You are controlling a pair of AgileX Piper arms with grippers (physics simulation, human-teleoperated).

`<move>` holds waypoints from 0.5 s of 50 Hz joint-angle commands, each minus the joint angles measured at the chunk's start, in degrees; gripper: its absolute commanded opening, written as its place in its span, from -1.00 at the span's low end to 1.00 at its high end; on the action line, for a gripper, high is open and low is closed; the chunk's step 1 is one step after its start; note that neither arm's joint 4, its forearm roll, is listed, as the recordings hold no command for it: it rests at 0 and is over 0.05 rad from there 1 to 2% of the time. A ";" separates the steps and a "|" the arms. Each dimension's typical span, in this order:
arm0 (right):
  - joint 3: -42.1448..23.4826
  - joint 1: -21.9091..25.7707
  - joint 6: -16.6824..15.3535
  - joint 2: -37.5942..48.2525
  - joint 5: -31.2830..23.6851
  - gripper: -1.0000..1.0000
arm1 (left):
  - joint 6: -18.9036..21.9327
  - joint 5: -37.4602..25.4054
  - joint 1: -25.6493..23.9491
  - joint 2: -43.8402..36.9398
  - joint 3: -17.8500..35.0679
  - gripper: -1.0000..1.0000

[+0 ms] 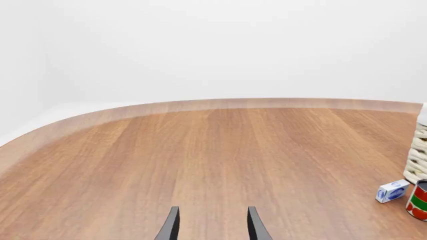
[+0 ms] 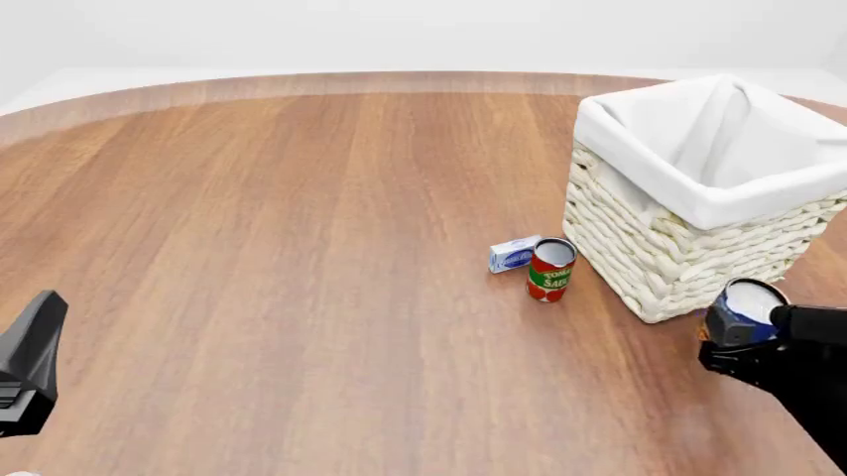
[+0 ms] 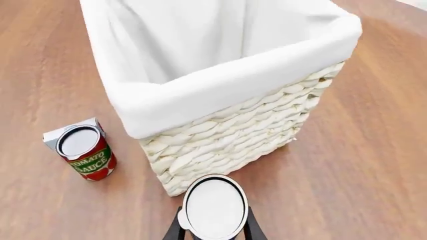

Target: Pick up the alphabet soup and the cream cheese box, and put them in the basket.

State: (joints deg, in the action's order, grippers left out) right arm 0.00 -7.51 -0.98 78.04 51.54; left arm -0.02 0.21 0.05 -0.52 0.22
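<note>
My right gripper [image 3: 215,227] clasped the alphabet soup [image 2: 744,309] at the front view's lower right, just beside the basket [image 2: 662,248]. My left gripper [image 1: 212,225] stood parted and held nothing. The front and left wrist views showed the cream cheese box [image 2: 514,254] plainly, touching the tomato can [image 2: 550,270].

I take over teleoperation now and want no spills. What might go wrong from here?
1. The right gripper holds the alphabet soup low beside the basket; moving across without lifting may hit the rim.
2. The cream cheese box lies close to the tomato can, so fingers reaching for it may topple the can.
</note>
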 commanded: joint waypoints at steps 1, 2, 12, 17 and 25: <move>0.00 0.52 1.16 -32.59 -28.43 -1.00 | -0.01 -0.08 0.00 0.04 0.04 1.00; 0.00 0.50 1.21 -34.72 -30.28 -1.00 | -0.01 -0.08 0.00 0.04 0.04 1.00; -1.35 0.97 1.12 -58.11 -48.10 -1.00 | -0.03 -0.06 0.01 0.02 0.04 1.00; -5.95 1.04 1.40 -65.34 -56.97 -1.00 | 0.00 -0.06 0.01 0.03 0.04 1.00; -11.61 0.72 2.05 -70.49 -63.43 -1.00 | -0.02 -0.06 0.01 0.02 0.04 1.00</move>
State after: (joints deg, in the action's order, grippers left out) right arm -5.78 -6.70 -0.48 19.48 -0.09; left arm -0.03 0.16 0.05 -0.50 0.26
